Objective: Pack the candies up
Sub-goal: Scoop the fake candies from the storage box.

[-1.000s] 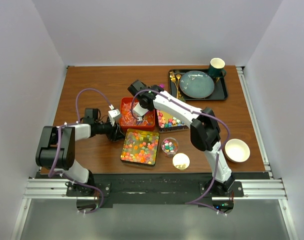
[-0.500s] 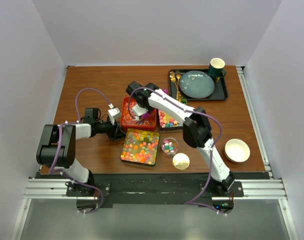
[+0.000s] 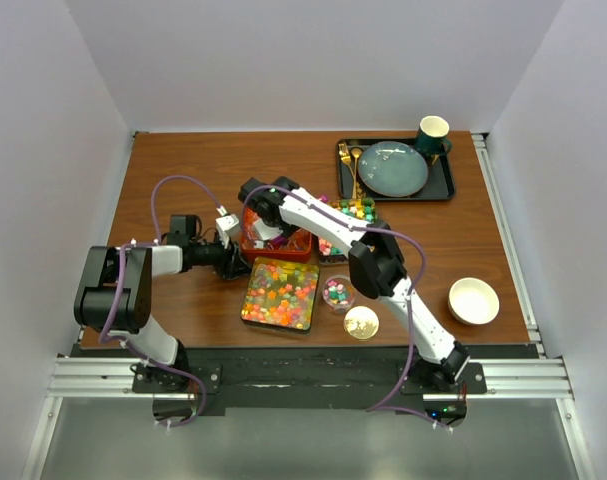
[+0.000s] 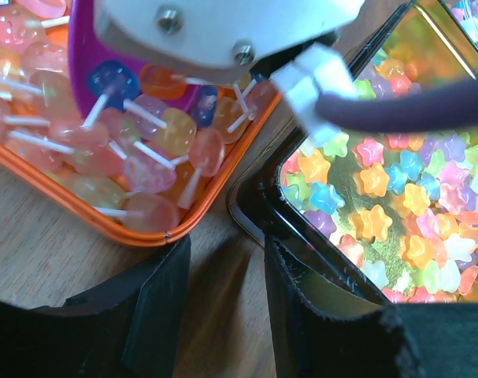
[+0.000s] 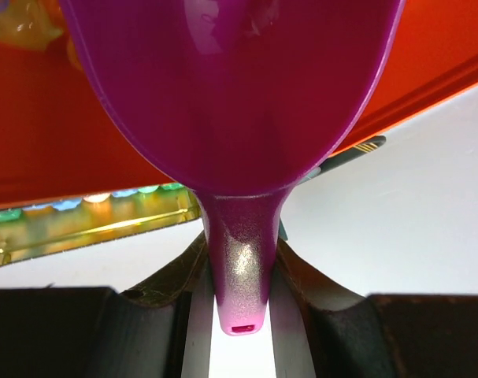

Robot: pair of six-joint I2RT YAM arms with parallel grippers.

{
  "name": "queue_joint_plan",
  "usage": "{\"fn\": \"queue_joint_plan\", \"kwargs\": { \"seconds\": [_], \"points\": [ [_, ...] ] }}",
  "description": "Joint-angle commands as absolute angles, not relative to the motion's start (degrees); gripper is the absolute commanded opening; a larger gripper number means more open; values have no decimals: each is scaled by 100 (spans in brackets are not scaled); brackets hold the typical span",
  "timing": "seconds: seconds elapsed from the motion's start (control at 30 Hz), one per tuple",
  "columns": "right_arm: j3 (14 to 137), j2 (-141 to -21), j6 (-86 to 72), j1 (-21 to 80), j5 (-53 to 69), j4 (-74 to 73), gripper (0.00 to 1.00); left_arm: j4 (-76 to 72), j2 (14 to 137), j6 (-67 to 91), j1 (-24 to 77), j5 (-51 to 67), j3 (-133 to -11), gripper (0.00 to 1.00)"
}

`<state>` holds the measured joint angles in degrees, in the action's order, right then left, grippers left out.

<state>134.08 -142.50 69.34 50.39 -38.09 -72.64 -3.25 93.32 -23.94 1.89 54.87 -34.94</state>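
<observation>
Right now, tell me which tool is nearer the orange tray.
Right: the right tool holds a scoop over the tray; the left tool sits just outside its corner, not touching.

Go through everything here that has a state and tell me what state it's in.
Left claw, open, empty.
Right claw, shut on scoop.
Scoop, held over the lollipops.
Orange tray, full of lollipops.
Star tray, uncovered, full of candies.
Jar, open, candies inside.
Lid, off, beside jar.
Bowl, empty.
Cup, upright.
</observation>
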Motion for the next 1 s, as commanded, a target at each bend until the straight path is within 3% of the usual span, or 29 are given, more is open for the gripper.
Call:
{"fn": "queue_joint_plan", "kwargs": {
  "seconds": [0.0,0.37,0.97],
  "points": [
    [13860,-14536,6478,5238,-3595,-7497,0,-466,9361,-2487,176,5546,-3604,47],
    [13904,-14687,5573,5309,-2761,-7269,0,-475,9369,-2479,141,5590,-3595,46],
    [13456,-14168,5528,5475,-905,-6319,0,-519,9027,-2268,18,5581,-3577,46]
  ]
}}
